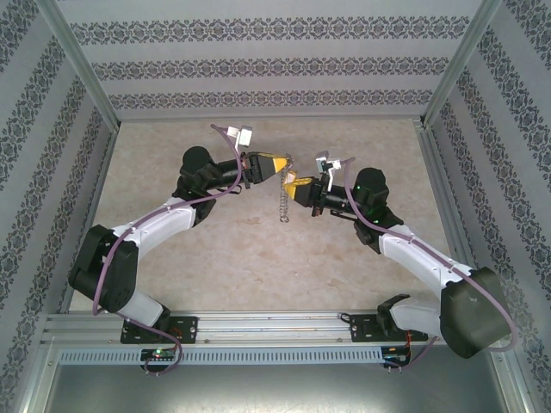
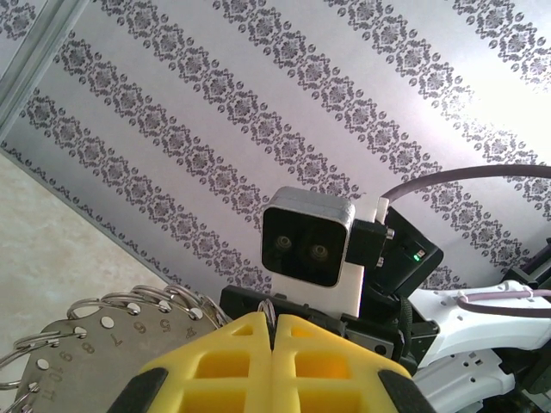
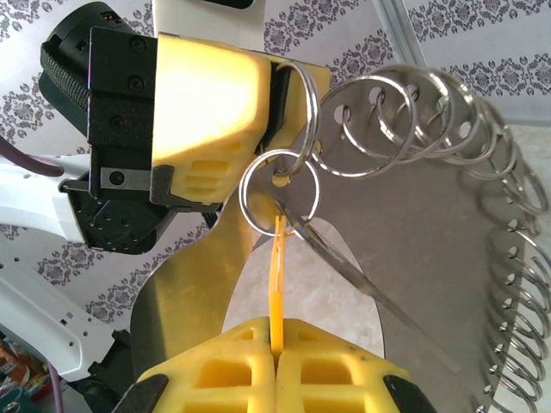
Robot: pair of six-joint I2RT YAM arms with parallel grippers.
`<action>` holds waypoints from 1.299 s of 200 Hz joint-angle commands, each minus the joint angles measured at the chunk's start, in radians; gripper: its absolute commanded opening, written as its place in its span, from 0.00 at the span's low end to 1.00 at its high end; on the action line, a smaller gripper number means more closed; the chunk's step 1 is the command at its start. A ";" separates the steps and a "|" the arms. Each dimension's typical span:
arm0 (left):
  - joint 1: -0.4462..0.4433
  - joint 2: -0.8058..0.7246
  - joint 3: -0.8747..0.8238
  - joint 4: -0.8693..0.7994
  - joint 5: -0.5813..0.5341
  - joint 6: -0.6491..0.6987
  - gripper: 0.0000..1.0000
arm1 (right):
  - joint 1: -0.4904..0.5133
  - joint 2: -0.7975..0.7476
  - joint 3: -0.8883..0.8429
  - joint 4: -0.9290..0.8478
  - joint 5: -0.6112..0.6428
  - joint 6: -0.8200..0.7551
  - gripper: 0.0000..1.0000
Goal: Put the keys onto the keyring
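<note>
The key, a thin brass strip seen edge-on, is pinched in the right gripper, its top meeting 1 split ring of the keyring. I judge the key light, stiff and slick; it is best gripped flat, low on the shaft. The rings look springy and free to swivel. The left gripper is clamped on a neighbouring ring. All of it hangs above mid-table.

Crowded centre, open tabletop around
The left gripper and right gripper meet nose to nose mid-table, key and dangling keyring plugging the gap between them; bare table runs from there to the walls at back and both sides.
</note>
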 commanded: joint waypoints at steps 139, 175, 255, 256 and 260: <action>0.000 -0.035 -0.067 0.239 -0.129 -0.052 0.00 | 0.043 -0.055 -0.053 -0.030 0.083 0.004 0.42; 0.002 -0.031 -0.072 0.257 -0.126 -0.062 0.00 | 0.000 -0.192 -0.103 -0.056 0.113 0.014 0.46; 0.000 -0.003 -0.057 0.317 -0.081 -0.134 0.00 | -0.021 -0.138 0.017 -0.159 0.148 -0.124 0.57; 0.000 -0.003 -0.058 0.317 -0.081 -0.134 0.00 | -0.020 -0.137 0.018 -0.159 0.148 -0.124 0.57; 0.002 -0.003 -0.057 0.316 -0.078 -0.134 0.00 | -0.020 -0.132 0.022 -0.157 0.148 -0.125 0.57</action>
